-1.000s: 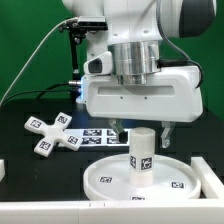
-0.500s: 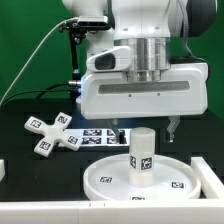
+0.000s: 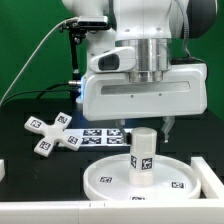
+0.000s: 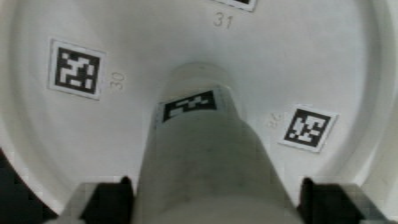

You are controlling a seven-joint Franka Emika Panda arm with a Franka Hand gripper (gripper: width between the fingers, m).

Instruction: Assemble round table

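Note:
The white round disc lies flat on the black table at the front. The short cylindrical leg stands upright at its centre, with a tag on its side. The cross-shaped base lies loose at the exterior view's left. My gripper hovers right over the leg's top, open, one finger on each side. In the wrist view the leg rises from the disc between my dark fingertips. My gripper straddles the leg top with small gaps on both sides.
The marker board lies flat behind the disc. A white block sits at the exterior view's left edge and a white piece at its right. A low white ledge runs along the front.
My gripper still sits centred over the leg. The leg, disc and base have not moved.

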